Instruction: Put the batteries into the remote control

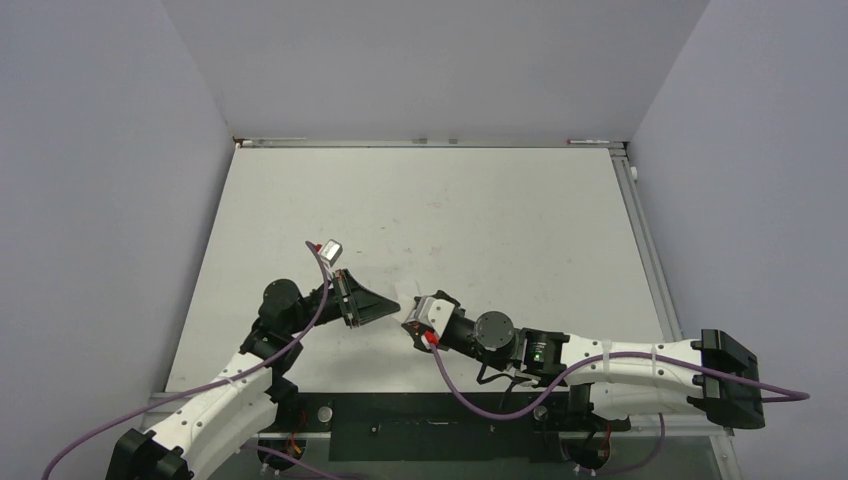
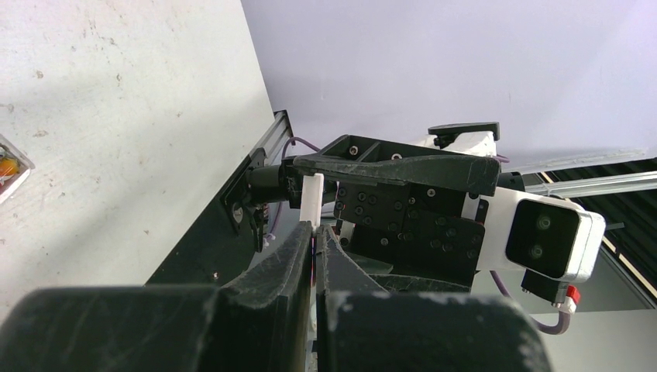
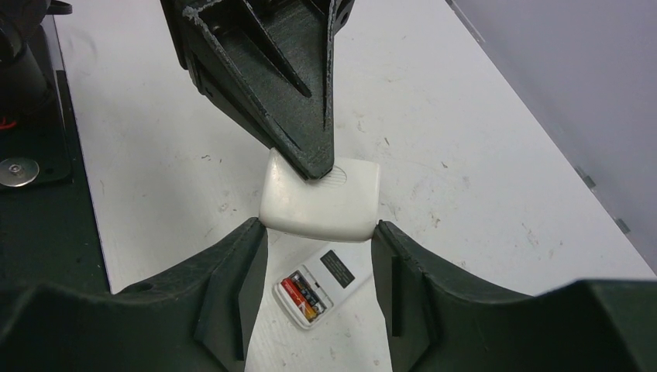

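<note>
The two arms meet over the near middle of the table. The left gripper comes in from the left, and its jaws are together on the edge of a thin white cover, which it holds above the table top. In the left wrist view this cover shows as a narrow white strip standing out from between the closed fingers.

The right gripper comes from the right with its jaws apart, one finger on each side of the same cover. The fingers seem to touch its two near corners, but I cannot tell if they really press on it.

The remote control lies flat on the table just under the cover, between the right fingers in that view, with its back side up. Its recess is uncovered, and the batteries lie inside it side by side, one reddish and one dark.
</note>
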Tool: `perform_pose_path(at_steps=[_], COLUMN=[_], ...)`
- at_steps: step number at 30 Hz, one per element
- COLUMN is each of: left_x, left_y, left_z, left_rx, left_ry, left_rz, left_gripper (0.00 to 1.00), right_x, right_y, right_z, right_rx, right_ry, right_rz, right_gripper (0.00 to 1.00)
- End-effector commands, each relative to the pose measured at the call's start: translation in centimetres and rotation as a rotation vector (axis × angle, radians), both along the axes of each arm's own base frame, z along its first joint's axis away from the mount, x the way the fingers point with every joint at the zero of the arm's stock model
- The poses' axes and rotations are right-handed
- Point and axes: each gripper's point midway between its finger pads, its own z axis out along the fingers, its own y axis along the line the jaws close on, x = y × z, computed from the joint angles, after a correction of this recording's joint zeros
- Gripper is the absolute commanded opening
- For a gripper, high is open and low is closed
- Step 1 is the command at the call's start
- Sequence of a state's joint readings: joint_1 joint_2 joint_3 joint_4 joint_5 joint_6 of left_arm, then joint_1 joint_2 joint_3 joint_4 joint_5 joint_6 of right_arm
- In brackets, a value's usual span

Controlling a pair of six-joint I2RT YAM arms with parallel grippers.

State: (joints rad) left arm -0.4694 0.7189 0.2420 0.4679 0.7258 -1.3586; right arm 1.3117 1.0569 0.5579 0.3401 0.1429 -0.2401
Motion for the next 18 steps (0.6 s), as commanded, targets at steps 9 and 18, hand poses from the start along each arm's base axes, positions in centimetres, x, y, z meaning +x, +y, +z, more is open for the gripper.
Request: perform_pose_path(at_steps=[9, 18], left_x=[-0.16, 0.07], left_y=[0.09, -0.02], left_z=[0.17, 0.41], left_rx=[-0.017, -0.021], left_ry=[-0.019, -0.02], left_rz=[-0.001, 0.001], left_gripper=[0.0, 0.0], right_x=[0.07, 0.01], right_y=[0.1, 0.4], right_z=[1.98, 1.81], right_rx=[0.084, 0.093], right_ry=[-0.017, 0.001], right_rz=[-0.015, -0.015], right_gripper=[0.31, 0.48])
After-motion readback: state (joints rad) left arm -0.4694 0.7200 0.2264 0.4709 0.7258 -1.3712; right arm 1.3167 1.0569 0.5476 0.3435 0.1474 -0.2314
